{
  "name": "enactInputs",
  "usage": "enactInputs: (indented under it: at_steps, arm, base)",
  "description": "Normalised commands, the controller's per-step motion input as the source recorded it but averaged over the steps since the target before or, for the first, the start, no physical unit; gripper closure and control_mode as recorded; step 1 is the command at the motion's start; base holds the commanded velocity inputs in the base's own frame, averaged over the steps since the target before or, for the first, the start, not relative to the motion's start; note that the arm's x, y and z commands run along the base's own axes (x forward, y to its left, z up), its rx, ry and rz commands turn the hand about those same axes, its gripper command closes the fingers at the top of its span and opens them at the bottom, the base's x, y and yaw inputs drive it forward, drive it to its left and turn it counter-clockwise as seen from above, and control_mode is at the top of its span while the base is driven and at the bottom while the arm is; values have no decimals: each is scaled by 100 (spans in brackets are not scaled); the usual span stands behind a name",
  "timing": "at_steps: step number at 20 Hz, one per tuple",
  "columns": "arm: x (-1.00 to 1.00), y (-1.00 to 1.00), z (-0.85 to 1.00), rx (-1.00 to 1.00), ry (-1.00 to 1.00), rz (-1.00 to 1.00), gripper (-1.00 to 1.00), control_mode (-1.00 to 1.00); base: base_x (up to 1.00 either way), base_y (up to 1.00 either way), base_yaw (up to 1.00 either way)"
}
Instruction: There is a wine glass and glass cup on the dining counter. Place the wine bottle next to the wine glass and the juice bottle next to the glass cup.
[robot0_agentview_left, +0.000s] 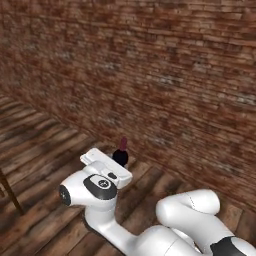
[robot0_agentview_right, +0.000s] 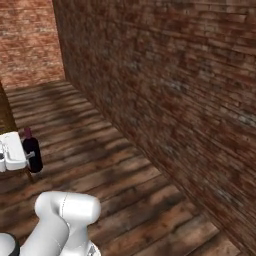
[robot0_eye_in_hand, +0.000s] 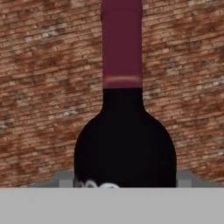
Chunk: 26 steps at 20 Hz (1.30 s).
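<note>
1. The wine bottle (robot0_eye_in_hand: 124, 135) stands right up against the hand camera; dark shoulders below, long dark-red neck rising upright above them, a scrap of pale label just peeking at the bottom edge of the glass.
2. The gripper (robot0_eye_in_hand: 124, 178) is clamped on that wine bottle; a grey fingertip (robot0_eye_in_hand: 64, 178) shows pressed at one side of the body and its twin at the other, the bottle held between them.
3. From the left base view the wine bottle (robot0_agentview_left: 121, 152) pokes up just beyond the white hand; only its neck and rounded shoulder clear the hand's top edge; it is held in the air above the wooden floor (robot0_agentview_left: 45, 145).
4. From the right base view the wine bottle (robot0_agentview_right: 32, 152) sits upright just beside the white hand at the left edge; the gripper (robot0_agentview_right: 31, 156) meets it about mid-body; the floor planks lie well below the bottle's base.
5. The brick wall (robot0_agentview_right: 170, 90) runs behind the bottle in the left base and hand views; the bottle is apart from it, not touching.
6. A dark wooden leg (robot0_agentview_left: 11, 194) slants at the left edge of the left base view, well apart from the bottle.
</note>
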Motion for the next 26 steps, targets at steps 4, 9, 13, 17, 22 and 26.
enactInputs:
  at_steps: [4, 9, 13, 17, 22, 26]
  arm:
    - [0, 0, 0, 0, 0, 0, 100, 100]
    - [0, 0, 0, 0, 0, 0, 100, 100]
    - [0, 0, 0, 0, 0, 0, 100, 100]
    - [0, 0, 0, 0, 0, 0, 100, 100]
    - [0, 0, 0, 0, 0, 0, 100, 100]
    - [0, 0, 0, 0, 0, 0, 100, 100]
  base:
    - [89, 1, 30]
    - [91, 1, 29]
    - [91, 1, 28]
    - [88, 1, 31]
    - [87, 0, 33]
    - [82, 0, 39]
